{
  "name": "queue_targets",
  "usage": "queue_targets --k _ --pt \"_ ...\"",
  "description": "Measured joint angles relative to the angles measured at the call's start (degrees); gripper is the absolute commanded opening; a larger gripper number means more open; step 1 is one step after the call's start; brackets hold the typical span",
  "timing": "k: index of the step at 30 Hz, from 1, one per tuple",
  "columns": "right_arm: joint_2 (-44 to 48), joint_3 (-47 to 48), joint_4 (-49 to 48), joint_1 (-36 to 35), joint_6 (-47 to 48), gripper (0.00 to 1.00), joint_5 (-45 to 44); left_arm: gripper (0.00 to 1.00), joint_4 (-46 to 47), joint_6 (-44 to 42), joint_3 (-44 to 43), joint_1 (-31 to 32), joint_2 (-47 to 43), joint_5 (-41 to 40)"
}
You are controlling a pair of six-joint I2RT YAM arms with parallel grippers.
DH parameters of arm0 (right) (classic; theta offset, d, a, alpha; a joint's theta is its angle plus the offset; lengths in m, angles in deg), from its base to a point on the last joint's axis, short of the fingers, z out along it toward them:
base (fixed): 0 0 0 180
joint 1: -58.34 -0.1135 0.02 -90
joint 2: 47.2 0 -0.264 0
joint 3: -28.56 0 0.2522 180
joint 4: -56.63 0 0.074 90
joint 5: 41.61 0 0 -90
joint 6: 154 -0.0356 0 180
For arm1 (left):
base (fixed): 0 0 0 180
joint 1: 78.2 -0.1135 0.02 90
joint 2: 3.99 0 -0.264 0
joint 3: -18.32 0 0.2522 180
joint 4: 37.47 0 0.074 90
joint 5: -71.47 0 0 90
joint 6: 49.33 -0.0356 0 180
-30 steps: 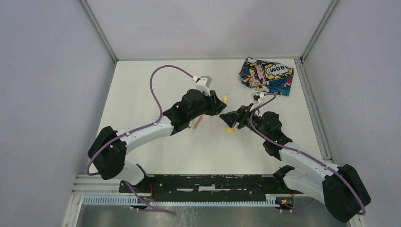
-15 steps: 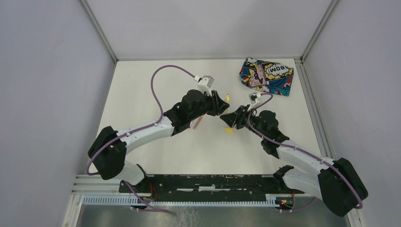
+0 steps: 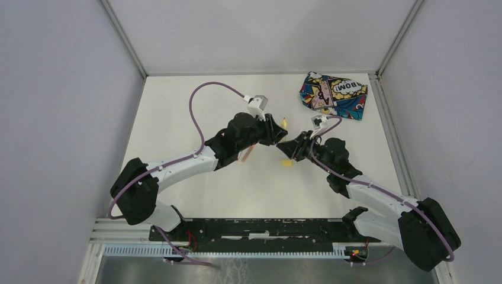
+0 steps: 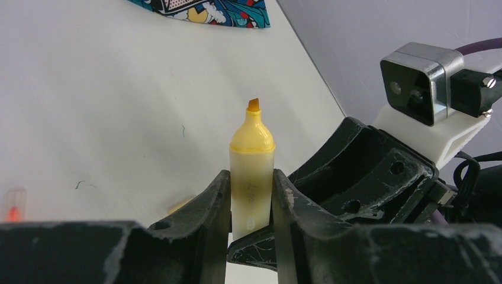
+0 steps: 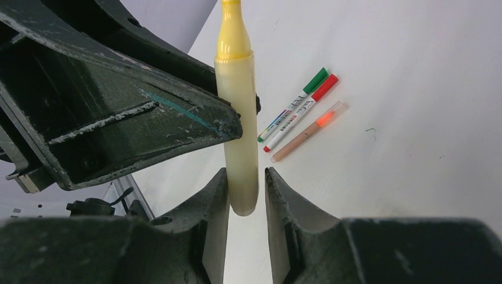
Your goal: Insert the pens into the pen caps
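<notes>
Right wrist view crops the tip of the yellow pen [image 5: 237, 118].

Yellow pen [image 4: 251, 177], green-tipped white pen [image 5: 293, 105], red-tipped white pen [image 5: 302, 112], multicoloured comic-print pouch [image 3: 333, 94]

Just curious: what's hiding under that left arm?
From above, the left arm hides all but a reddish sliver. The right wrist view shows a green-ended pen, red-ended pen and orange pen there.

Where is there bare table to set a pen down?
Bare: near strip just beyond the base rail; far-left corner beside the cable. Crowded: centre, where left tool and right tool meet at the yellow pen; pouch far right.
</notes>
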Motion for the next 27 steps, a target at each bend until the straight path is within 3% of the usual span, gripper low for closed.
queue_targets --k 10,16,17,18,27 --pt "1.4 0.0 0.0 0.0 3.0 0.0 -0.2 0.4 1.2 0.0 0.3 0.0 0.0 0.4" --pt "3.2 0.0 0.0 0.0 6.0 0.0 -0.3 0.55 1.3 -0.2 0.2 0.1 -0.2 2.2" --pt "3.7 0.0 0.1 0.1 6.8 0.0 -0.3 0.69 1.3 -0.5 0.2 0.0 -0.3 3.0" --pt "4.1 0.1 0.3 0.1 7.4 0.0 -0.3 0.72 1.2 -1.1 0.2 0.0 -0.8 3.7" --pt "8.9 5.2 1.6 2.1 13.2 0.0 3.0 0.73 0.3 -7.9 -3.1 -0.8 -9.1 10.3"
